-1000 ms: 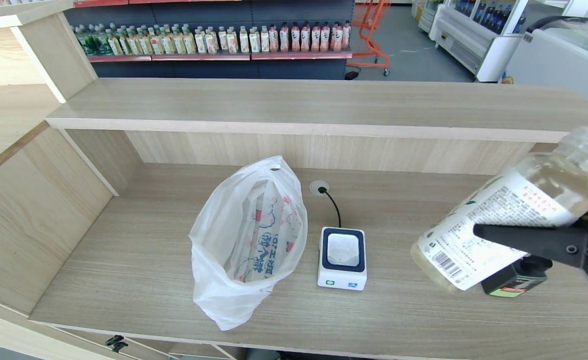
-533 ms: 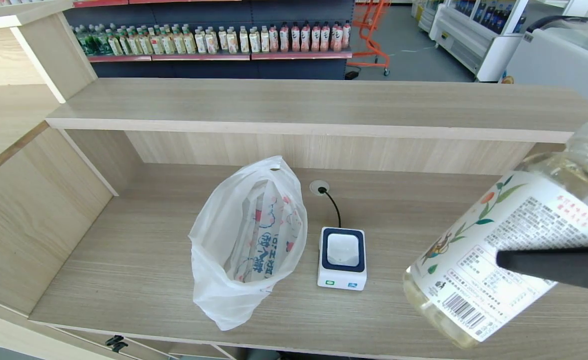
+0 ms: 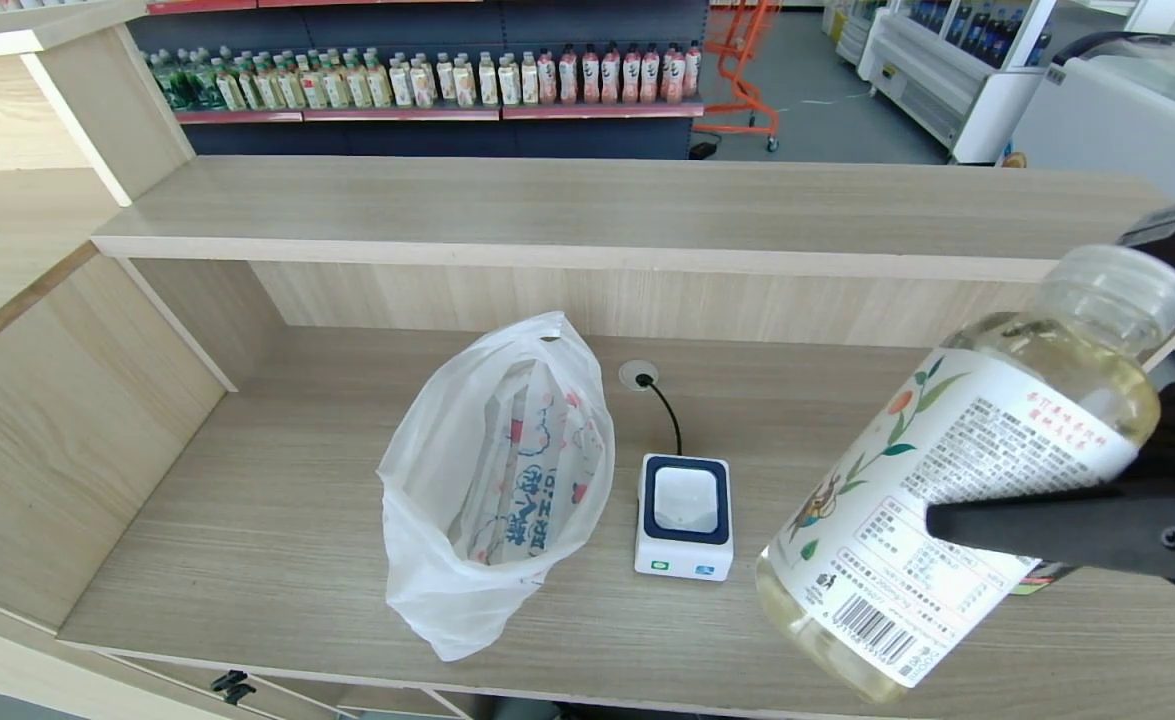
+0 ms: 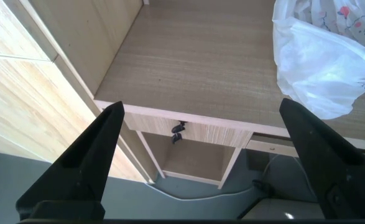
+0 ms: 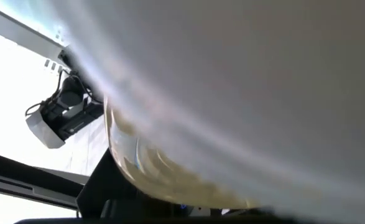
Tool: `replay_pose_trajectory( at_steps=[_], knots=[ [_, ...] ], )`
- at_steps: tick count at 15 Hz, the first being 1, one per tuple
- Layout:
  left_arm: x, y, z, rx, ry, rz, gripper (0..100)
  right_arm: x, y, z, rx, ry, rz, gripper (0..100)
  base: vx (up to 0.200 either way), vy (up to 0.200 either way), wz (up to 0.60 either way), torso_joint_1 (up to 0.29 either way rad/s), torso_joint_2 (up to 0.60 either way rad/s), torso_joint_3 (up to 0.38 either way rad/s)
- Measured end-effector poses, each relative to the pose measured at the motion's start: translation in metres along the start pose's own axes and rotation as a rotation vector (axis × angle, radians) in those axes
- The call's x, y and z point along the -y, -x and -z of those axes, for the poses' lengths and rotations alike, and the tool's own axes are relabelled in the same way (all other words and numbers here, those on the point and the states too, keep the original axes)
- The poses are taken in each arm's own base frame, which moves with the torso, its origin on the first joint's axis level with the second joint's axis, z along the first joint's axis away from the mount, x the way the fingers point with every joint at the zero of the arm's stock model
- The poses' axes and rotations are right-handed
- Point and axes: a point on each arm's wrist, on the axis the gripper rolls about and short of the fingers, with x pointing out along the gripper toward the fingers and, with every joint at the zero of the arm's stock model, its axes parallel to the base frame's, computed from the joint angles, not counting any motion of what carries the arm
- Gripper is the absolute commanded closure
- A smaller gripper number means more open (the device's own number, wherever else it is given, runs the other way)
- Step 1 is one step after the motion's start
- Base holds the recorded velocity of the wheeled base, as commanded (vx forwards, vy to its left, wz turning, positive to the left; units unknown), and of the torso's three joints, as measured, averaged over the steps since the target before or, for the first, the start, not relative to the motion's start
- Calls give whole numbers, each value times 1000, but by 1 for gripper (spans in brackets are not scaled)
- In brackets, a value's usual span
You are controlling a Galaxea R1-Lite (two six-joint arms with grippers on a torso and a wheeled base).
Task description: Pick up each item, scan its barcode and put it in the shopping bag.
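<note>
My right claw (image 3: 1027,500) grips the drink bottle (image 3: 907,500), tilted in the air right of the scanner (image 3: 685,515). The shopping bag (image 3: 492,480) stands left of it. My left claw (image 4: 198,109) gapes wide, holding nothing.

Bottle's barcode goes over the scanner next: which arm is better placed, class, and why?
Right. The right claw is shut on the drink bottle, held tilted in the air right of the scanner. The left claw hangs open and empty off the counter's front edge, beyond the shopping bag.
</note>
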Motion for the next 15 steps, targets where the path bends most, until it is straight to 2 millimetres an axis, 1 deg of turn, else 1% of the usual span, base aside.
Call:
replay_pose_trajectory(
  at_steps=[9, 15],
  knots=[
    [0, 0, 0, 0, 1, -1, 0, 19, -22, -3, -15, 0, -27, 100, 0, 0, 0, 0, 0, 0],
    [0, 0, 0, 0, 0, -1, 0, 23, -29, -3, -28, 19, -34, 100, 0, 0, 0, 0, 0, 0]
  ],
)
